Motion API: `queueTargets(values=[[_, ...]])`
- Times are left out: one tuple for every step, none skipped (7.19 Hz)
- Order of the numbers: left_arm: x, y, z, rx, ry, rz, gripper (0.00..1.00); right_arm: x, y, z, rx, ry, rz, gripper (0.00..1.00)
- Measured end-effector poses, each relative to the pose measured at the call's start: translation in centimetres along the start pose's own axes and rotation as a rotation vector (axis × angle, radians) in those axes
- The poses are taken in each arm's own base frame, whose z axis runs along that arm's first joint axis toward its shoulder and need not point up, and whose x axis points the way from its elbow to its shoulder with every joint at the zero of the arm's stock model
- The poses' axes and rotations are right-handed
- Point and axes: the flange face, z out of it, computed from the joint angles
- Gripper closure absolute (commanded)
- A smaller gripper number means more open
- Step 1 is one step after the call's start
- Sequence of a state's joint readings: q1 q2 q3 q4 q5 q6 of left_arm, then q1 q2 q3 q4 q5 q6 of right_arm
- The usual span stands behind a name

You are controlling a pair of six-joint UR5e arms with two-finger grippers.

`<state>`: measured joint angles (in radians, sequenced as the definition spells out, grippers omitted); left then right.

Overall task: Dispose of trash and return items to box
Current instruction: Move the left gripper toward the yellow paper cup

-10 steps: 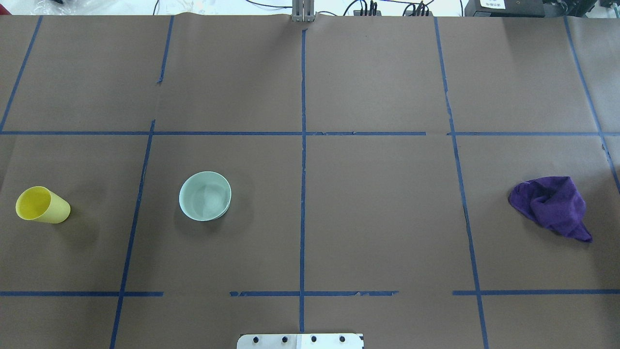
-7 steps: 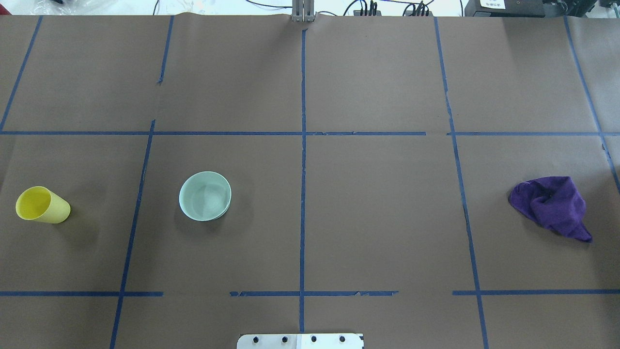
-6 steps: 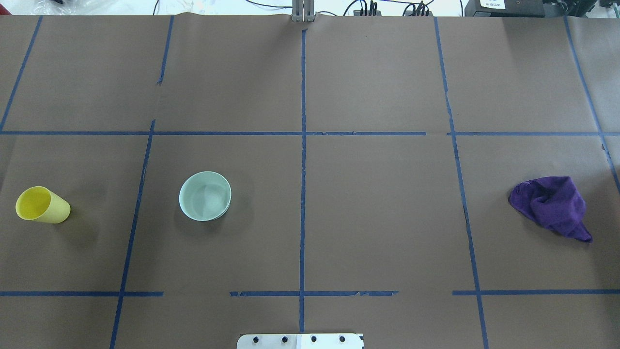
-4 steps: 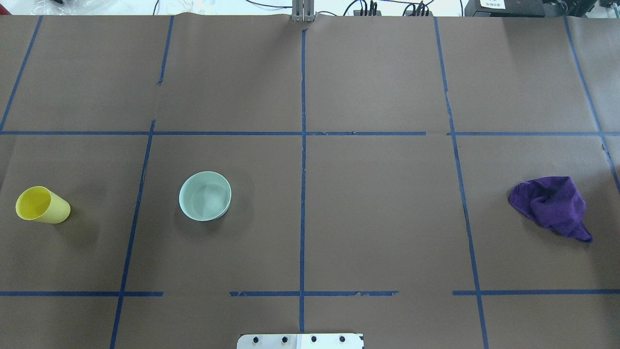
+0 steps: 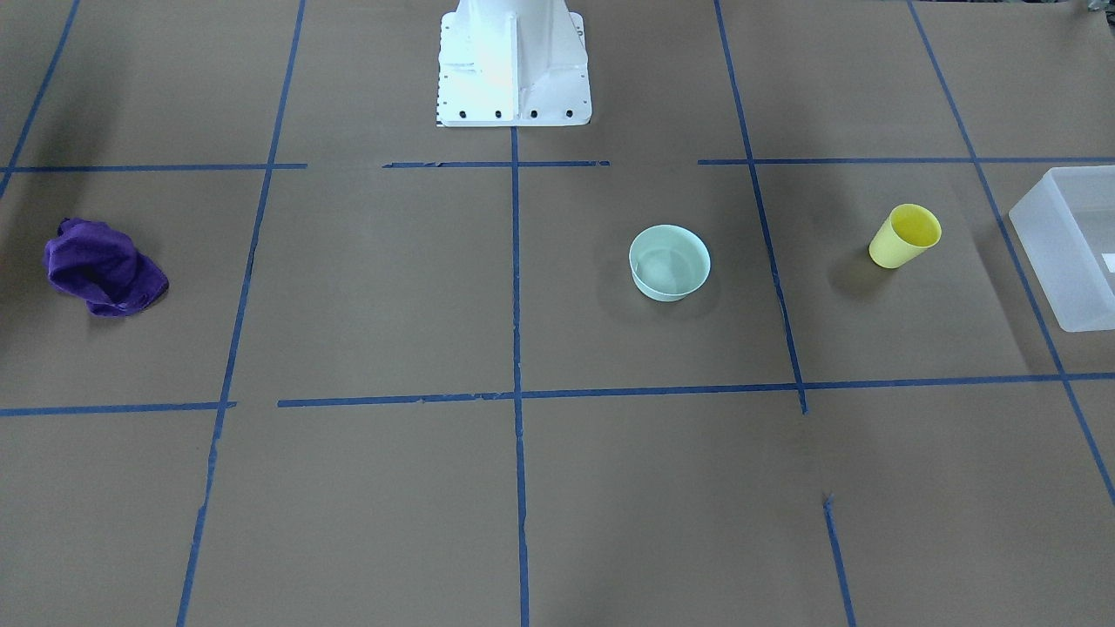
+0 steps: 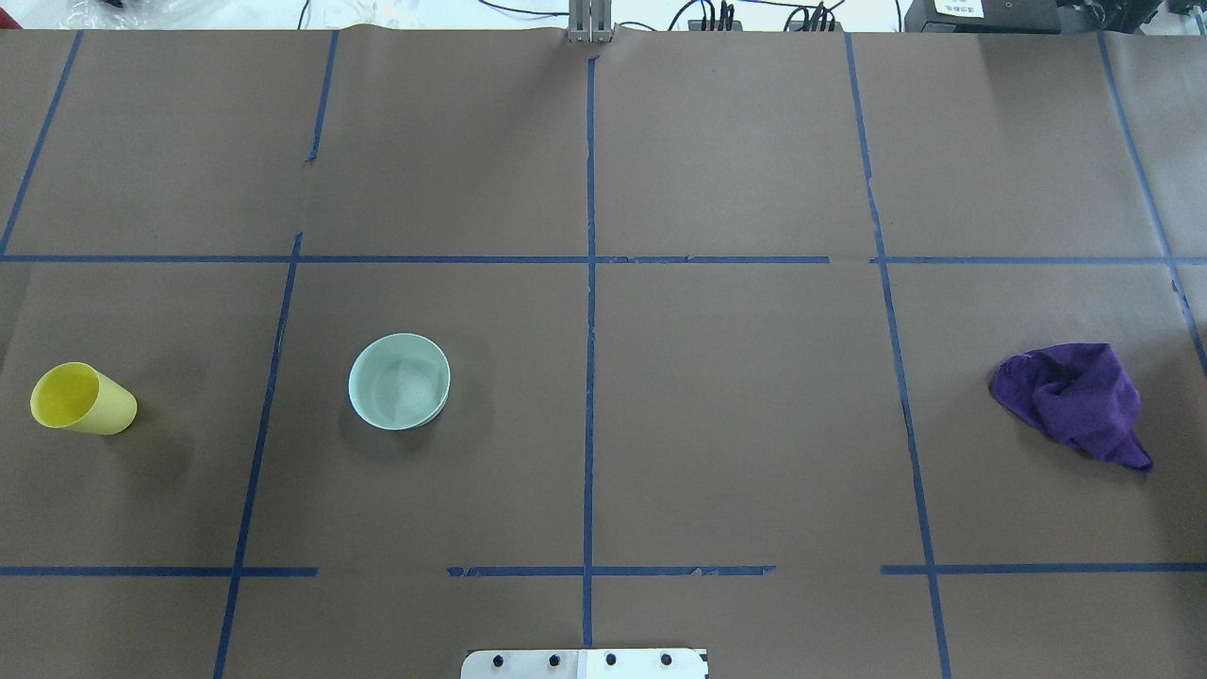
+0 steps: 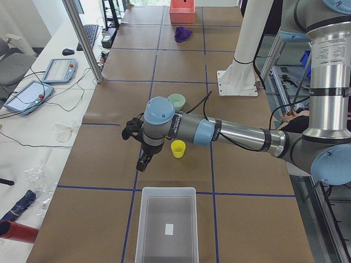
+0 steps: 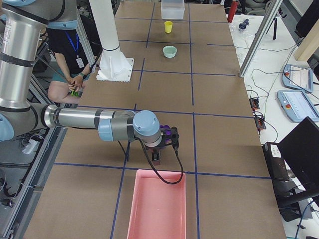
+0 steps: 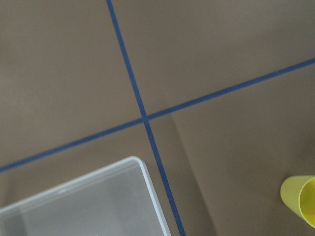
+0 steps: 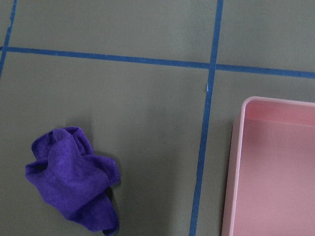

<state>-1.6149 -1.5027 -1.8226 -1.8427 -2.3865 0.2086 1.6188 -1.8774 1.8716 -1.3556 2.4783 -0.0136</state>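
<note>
Yellow cup (image 5: 906, 235) stands upright at centre right of the front-facing view, near but apart from the box (image 5: 1058, 252) at the right edge. Left gripper (image 7: 143, 162) hangs close by and right gripper (image 8: 156, 159) near the cloth (image 5: 100, 266); finger state of either cannot be told. Risk: an off-centre pinch likely tips the tapered cup.
</note>
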Motion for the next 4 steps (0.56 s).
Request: queueTargets(values=[[0.1,0.2,0.3,0.091,0.028,0.058,0.00,-0.1,-0.5,-0.3,0.040,0.025,-0.034,0.00],[0.2,0.8,0.6,0.163,0.049,0.090,0.00,0.1,-0.5,-0.2,0.069,0.037,-0.061,0.00],[0.6,0.7,0.5,0.236,0.059,0.089,0.00,0.3,-0.4,0.1,0.091,0.035,-0.069,0.00],[2.0,0.2,0.6,0.297,0.088,0.084,0.00,0.3,-0.6,0.0,0.119,0.037,-0.067,0.00]])
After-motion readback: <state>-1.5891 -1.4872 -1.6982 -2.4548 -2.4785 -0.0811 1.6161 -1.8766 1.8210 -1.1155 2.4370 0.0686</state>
